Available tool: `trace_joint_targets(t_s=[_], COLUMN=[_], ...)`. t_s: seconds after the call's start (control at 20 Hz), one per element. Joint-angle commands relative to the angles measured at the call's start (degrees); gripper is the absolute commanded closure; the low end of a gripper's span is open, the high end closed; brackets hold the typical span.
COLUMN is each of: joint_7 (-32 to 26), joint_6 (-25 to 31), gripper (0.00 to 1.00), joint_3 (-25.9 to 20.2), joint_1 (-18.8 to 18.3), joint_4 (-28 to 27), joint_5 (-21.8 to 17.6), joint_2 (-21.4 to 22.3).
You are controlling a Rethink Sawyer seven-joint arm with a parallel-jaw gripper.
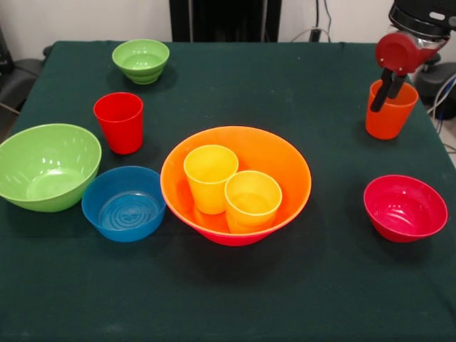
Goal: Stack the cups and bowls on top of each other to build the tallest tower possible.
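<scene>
My gripper [385,96] is at the far right, down at the left rim of the orange cup [390,117]. Its two black fingers [376,100] stand close together, one outside the rim and one inside, shut on the wall. The cup stands upright on the table. The large orange bowl [281,160] sits nested in the pink bowl [229,239] at the centre and holds two yellow cups [209,174], [252,199] side by side. The red cup [119,121] stands to the left. Loose bowls: large green [46,167], small blue [124,203], small green [141,60], small red [405,207].
The dark green table cloth [285,78] covers the whole table. The robot's black pedestal [221,20] stands behind the far edge. Cables and dark gear [443,82] lie off the table's right side.
</scene>
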State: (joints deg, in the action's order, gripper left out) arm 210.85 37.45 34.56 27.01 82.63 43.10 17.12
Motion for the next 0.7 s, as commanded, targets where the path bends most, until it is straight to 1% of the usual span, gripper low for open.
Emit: trace_joint_targets(t_s=[0.05,0.2,0.55,0.7], joint_7=[9.4,9.0,7.7,5.6], joint_6=[2.7,3.4,0.5,0.0], gripper=[0.00,0.00,0.00,0.00], joint_3=[-6.0,-5.8,-7.5,-8.6], joint_1=[-0.3,0.0,0.6,0.3], joint_4=[-1.3,-1.9,-0.6,0.3], joint_5=[0.7,-0.1,0.5,0.1], joint_2=[-2.3,-3.1,-3.5,-3.2])
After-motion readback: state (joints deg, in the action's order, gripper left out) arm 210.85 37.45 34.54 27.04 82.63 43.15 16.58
